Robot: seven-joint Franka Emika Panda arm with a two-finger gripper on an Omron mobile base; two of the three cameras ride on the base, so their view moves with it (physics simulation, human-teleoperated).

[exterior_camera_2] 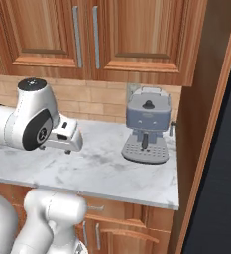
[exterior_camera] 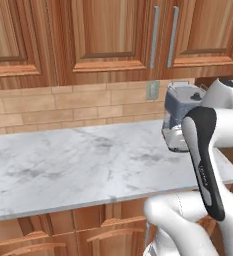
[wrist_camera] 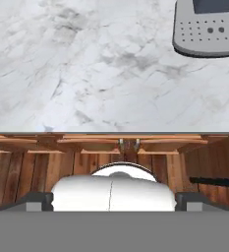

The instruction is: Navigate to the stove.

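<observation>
Marble bench (exterior_camera: 63, 165): coffee machine (exterior_camera_2: 145, 130) at right end, front facing the robot, beneath wooden cupboards (exterior_camera_2: 112, 34). Hand: open and empty.

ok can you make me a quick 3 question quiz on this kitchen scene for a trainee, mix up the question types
1. True or false: the coffee machine stands on the marble counter, near the end by the tall wooden side panel.
2. Multiple choice: what hangs on the wall above the counter? A) open shelves B) wooden cabinets with vertical bar handles C) a window
3. Short answer: what covers the wall between the counter and the cabinets?

Key: 1 true. 2 B. 3 tan brick-pattern tile backsplash, with a wall outlet set in it.
</observation>
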